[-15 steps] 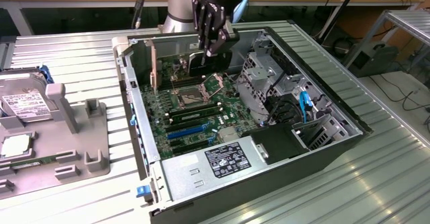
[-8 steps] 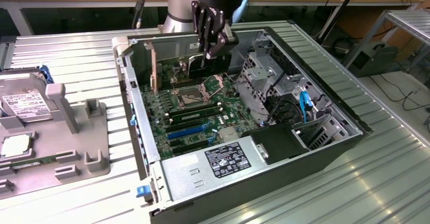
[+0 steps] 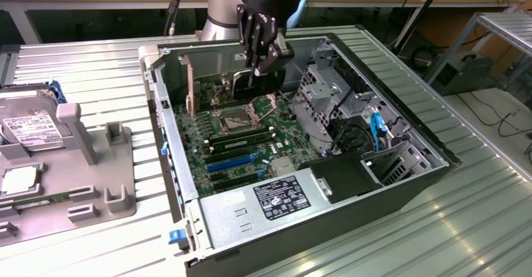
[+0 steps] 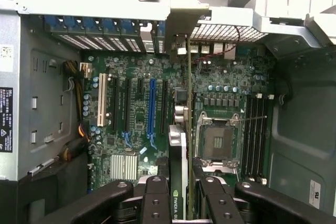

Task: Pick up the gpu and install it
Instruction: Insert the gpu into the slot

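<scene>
The gpu (image 4: 178, 150) sits edge-on in the tool (image 4: 181, 182), a thin dark card with a green maker's label along its edge. The tool is closed on it at a narrow-to-middling width, one pair of black fingers (image 4: 156, 198) on each flat face. In the exterior view I see the same card (image 3: 249, 87) hanging upright below the tool (image 3: 261, 71), inside the open computer case (image 3: 166, 165) and over the far part of the motherboard (image 3: 249, 146). I cannot tell whether its lower edge touches the board.

From the wrist camera the card runs lengthwise between the blue slot (image 4: 151, 106) and the CPU socket (image 4: 218, 142), just beside a black slot (image 4: 164, 103). Its silver bracket (image 4: 181, 24) reaches the case's rear wall, next to the row of perforated slot covers (image 4: 94, 38). A white slot (image 4: 102, 106) lies further out beyond the blue one, and the memory slots (image 4: 254, 124) lie past the socket.

Around the tool the case is crowded. The metal drive cage (image 3: 328, 96) stands close on the exterior view's right, with a blue cable (image 3: 375, 131) in front of it. The power supply (image 3: 275, 205) with its label fills the near end.

The case lies on a ribbed metal worktop (image 3: 465, 215). Well apart, on the exterior view's left, a grey fixture (image 3: 91, 165) carries a hard drive (image 3: 29, 127).
</scene>
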You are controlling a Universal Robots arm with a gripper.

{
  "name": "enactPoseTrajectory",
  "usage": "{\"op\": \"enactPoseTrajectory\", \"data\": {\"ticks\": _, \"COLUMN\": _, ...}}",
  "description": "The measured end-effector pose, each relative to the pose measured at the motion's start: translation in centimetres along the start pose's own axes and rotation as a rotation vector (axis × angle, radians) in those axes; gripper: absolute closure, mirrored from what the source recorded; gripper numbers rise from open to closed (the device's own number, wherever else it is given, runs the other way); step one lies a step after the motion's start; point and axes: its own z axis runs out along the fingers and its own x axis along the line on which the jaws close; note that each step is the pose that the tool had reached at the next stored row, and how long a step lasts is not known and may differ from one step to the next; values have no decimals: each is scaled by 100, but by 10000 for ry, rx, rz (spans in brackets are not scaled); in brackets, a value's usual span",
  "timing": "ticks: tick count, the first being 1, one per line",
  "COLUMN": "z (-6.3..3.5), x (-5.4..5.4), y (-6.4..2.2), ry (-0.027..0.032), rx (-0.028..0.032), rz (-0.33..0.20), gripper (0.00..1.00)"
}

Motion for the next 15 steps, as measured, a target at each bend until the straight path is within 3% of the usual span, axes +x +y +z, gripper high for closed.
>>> {"op": "enactPoseTrajectory", "data": {"ticks": 15, "z": 51, "x": 0, "y": -1, "ry": 3, "rx": -2, "rz": 0, "gripper": 73}}
